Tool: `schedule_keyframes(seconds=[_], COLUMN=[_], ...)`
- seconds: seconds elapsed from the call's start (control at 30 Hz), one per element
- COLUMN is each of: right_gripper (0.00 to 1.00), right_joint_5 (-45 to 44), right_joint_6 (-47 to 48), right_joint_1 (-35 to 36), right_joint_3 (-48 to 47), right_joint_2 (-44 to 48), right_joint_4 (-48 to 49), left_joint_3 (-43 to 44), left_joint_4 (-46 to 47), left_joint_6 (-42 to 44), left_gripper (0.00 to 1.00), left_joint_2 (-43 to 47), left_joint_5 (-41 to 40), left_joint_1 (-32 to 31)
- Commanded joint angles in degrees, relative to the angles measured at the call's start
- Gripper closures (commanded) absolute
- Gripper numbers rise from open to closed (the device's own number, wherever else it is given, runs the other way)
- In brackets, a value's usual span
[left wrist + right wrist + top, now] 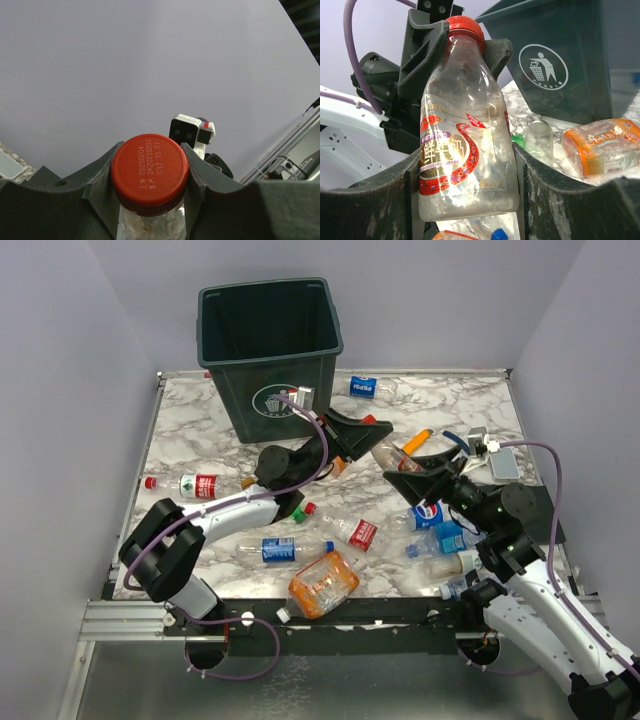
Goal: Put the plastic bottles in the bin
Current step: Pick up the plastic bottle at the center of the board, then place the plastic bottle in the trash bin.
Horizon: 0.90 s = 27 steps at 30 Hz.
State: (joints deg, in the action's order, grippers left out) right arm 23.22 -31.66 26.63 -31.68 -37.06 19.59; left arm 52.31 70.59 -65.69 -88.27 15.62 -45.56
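Right wrist, bottle [460,115] upright cap-up, left claw [465,45] pinching neck, right claw [465,172] pinching body

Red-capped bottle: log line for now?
bottle: held mid-air | left pincer: shut on cap | right pincer: shut on body | bin: not reached

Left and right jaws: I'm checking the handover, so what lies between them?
A clear plastic bottle with a red cap and red label bridges them: left jaws clamp its neck, right jaws its body. The right wrist view shows it best.
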Motion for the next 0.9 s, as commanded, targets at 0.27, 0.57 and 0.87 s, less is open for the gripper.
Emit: schedule_keyframes(seconds=[0.27,0.57,0.87], right_gripper=[0.00,0.00,0.00], right_joint_5=[-1.35,-12.40,-17.02], right_joint_6=[2.69,5.12,-0.53], right_joint_1=[0.09,0.08,0.08], right_joint_3=[-14.82,-16.85,-12.70], right_joint_2=[0.94,4.04,6.41], right_joint_4=[-24.77,-33.84,-37.97], left_joint_3=[10.18,38.34,54.28], left_joint_4=[-32.25,-53.52,-50.63], left_joint_6=[29.34,45.57,47.74], left_gripper=[1.00,1.00,1.00], left_joint_2=[11.16,1.23,-10.78], left_joint_5=[-9.07,-36.24,-41.51], left_joint_1=[3.63,18.60,26.86])
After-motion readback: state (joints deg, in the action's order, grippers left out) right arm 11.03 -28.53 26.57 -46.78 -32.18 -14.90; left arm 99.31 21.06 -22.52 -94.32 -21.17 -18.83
